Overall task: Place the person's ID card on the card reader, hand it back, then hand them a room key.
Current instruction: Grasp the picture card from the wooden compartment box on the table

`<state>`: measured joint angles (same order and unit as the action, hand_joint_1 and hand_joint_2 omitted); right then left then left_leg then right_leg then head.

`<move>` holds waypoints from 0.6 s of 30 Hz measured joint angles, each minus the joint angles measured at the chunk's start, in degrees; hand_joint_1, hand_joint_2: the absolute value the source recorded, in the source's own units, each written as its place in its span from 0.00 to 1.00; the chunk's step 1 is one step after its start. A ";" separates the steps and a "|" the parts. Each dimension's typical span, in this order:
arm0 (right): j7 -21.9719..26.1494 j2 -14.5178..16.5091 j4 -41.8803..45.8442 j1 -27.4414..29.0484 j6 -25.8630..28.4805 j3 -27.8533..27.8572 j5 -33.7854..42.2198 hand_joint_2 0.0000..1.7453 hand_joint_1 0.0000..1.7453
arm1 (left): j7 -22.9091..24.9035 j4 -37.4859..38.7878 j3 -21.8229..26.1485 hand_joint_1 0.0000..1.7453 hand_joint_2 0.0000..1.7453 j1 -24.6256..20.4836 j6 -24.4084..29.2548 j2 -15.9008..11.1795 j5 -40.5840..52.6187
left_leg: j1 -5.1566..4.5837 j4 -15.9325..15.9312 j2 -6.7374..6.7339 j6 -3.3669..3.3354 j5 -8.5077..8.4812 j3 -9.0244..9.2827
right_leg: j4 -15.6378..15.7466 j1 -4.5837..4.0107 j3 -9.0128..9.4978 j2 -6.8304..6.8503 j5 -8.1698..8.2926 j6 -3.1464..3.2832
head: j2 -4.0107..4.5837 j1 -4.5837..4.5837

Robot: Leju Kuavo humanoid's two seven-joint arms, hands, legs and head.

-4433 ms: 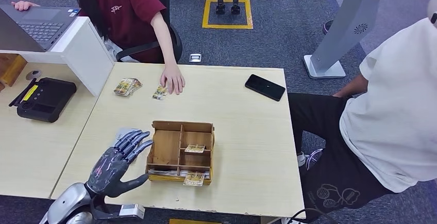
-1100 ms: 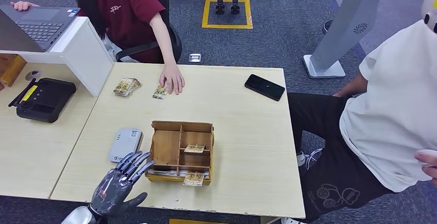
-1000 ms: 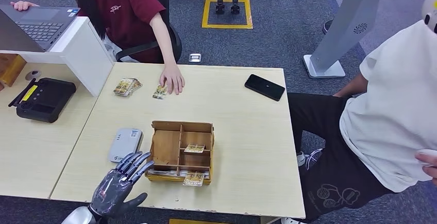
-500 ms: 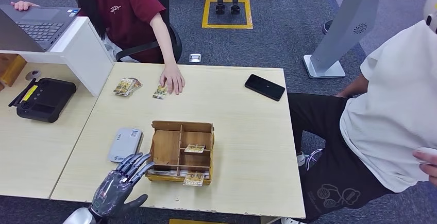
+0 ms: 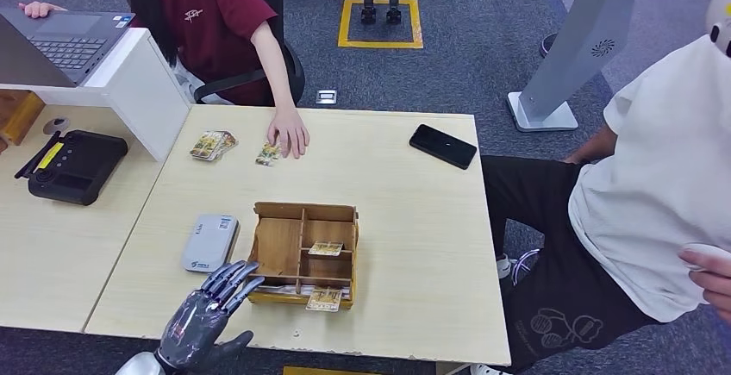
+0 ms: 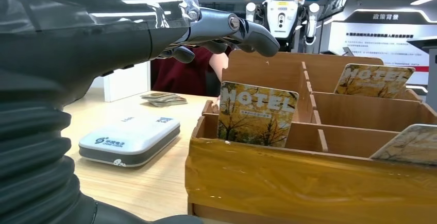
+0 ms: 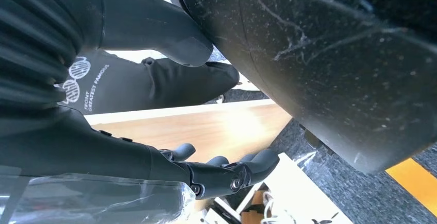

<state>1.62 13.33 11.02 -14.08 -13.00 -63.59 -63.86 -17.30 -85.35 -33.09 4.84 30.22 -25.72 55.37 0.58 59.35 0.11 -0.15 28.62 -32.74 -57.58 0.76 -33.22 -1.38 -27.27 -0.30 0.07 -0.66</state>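
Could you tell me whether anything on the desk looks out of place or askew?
One hotel card leans over the front edge of the wooden organizer rather than sitting inside a compartment, and loose cards lie scattered near the person's hand.

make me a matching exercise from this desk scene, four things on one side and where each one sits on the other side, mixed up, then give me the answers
Things
1. black phone
2. card reader
3. wooden organizer
4. left robot hand

Places
A. middle of the table, holding hotel key cards in its compartments
B. at the near table edge, fingers spread, holding nothing
C. flat on the table just left of the wooden organizer
D. far right part of the table, near the person in the white shirt

Pairs: 1-D, 2-C, 3-A, 4-B
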 joint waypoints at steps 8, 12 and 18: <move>-2.91 -0.11 0.00 0.52 0.28 2.39 2.85 1.00 0.00 | 1.86 0.97 -0.79 0.00 1.00 -0.07 2.22 1.13 1.48 | 0.00 0.00 0.00 0.00 0.00 0.02 | 0.01 0.00 0.04 0.05 0.00 0.00 | 0.00 0.00; -4.16 -0.13 0.00 0.71 0.65 3.82 4.25 1.00 0.00 | 2.73 1.58 -0.79 0.00 1.00 -0.09 3.04 1.84 2.18 | 0.01 0.00 0.00 0.00 0.00 0.03 | 0.01 0.00 0.05 0.05 0.00 0.00 | -0.01 0.00; -6.44 -0.14 0.00 0.99 1.01 6.50 6.87 1.00 0.00 | 4.70 2.43 -0.79 0.00 1.00 -0.13 4.16 3.10 3.66 | 0.01 0.00 0.00 0.00 0.00 0.05 | 0.01 0.00 0.06 0.05 0.00 0.00 | 0.00 0.01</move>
<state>-4.83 13.20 11.02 -13.09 -11.99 -57.08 -56.98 -12.60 -82.92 -33.88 4.72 34.38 -22.62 59.03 0.59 59.35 0.11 -0.15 28.62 -32.69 -57.57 0.76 -33.15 -1.33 -27.28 -0.30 0.07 -0.65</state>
